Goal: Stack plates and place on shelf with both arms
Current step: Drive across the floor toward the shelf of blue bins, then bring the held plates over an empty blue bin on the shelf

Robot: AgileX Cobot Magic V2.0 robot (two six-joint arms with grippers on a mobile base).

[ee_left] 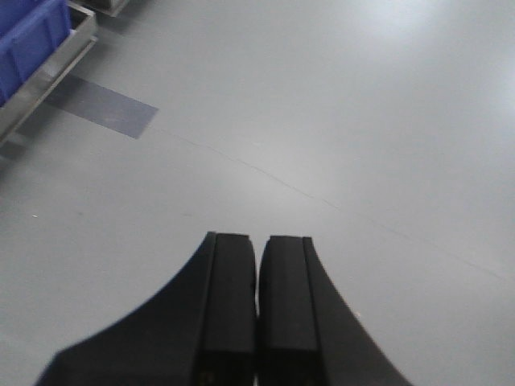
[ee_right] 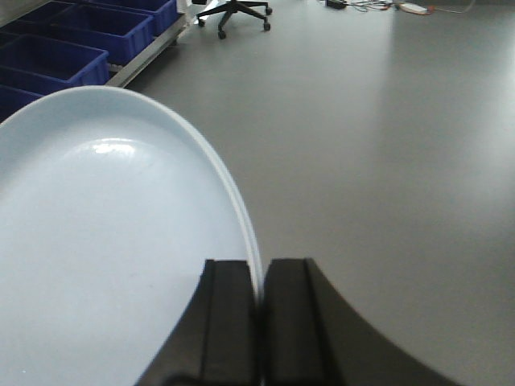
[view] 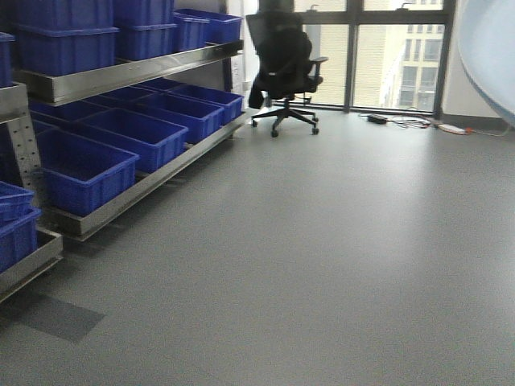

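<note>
Right now the right gripper (ee_right: 259, 297) is clamping the rim of a pale plate (ee_right: 105, 241), holding it above the floor. The left gripper (ee_left: 257, 273) is hanging pressed together, empty. I'd say a firm pinch matters, since glossy rims slip.

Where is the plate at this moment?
In the right wrist view the plate fills the lower left, its rim pinched in the right tool above the floor; the front view shows its edge at the top right corner.
</note>
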